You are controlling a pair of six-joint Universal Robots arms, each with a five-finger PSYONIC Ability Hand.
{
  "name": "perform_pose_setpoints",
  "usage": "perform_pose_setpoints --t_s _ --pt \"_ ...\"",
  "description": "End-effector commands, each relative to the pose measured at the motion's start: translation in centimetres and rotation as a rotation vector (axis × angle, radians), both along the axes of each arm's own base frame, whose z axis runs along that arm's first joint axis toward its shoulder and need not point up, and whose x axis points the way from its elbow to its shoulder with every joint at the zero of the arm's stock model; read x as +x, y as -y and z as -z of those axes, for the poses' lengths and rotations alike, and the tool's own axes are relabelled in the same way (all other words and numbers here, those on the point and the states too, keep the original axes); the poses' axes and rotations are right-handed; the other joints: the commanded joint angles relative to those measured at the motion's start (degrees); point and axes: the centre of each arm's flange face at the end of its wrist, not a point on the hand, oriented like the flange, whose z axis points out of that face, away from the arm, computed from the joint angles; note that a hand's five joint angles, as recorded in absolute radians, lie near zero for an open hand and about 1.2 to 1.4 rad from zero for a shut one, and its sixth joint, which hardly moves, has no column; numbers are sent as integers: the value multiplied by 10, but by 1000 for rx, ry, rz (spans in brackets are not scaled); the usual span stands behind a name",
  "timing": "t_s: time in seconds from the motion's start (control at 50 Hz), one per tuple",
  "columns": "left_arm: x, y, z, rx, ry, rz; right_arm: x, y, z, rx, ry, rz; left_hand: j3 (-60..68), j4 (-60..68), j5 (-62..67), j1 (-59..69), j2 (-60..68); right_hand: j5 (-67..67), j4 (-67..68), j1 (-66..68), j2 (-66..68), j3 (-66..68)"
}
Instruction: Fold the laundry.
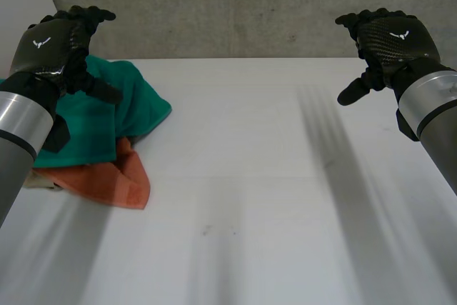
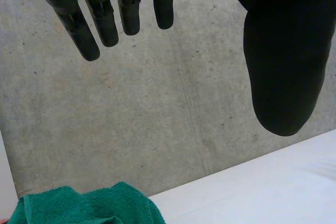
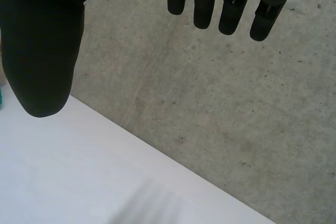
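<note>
Laundry at 9 o'clock by the table's (image 1: 271,176) left edge: one green towel (image 1: 107,112) over one orange towel (image 1: 118,183); bare tabletop from 12 round to 6. Left hand (image 1: 61,44) at 10 above the green towel, right hand (image 1: 389,37) at 2, both slack-fingered, holding nothing.

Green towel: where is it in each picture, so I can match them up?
Head view: the green towel lies bunched at the table's far left, over an orange cloth, partly behind the left hand.
Left wrist view: the green towel lies below the hand's fingers, at the foot of the concrete wall.
Right wrist view: seemingly a tiny green sliver beside the right hand's thumb.
Shared landmark: the concrete wall meeting the table's far edge.
</note>
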Motion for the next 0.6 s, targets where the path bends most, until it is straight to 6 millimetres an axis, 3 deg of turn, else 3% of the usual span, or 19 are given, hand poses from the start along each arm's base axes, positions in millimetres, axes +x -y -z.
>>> perform_pose_setpoints --t_s 0.02,0.2,0.3,0.38,0.48,0.6 --pt "0 0 0 0 0 2 0 0 0 -2 -1 1 -58 -59 -57 -51 -59 -57 -60 -34 -52 -58" --pt "-4 10 6 3 27 0 1 -1 1 0 -4 -4 -58 -59 -57 -51 -59 -57 -60 -34 -52 -58" --pt "-9 34 14 -22 128 -21 2 -2 1 1 -6 -9 -58 -59 -57 -51 -59 -57 -60 -34 -52 -58" --pt "-14 67 38 -13 256 -50 2 -3 2 3 -8 -9 -58 -59 -57 -51 -59 -57 -60 -34 -52 -58" --pt "-21 113 83 -15 477 -81 2 -3 3 6 -12 -8 -58 -59 -57 -51 -59 -57 -60 -34 -52 -58" --pt "-1 160 126 -20 652 -199 2 -4 5 12 -14 -10 -55 -56 -53 -47 -55 -57 -60 -34 -52 -58"
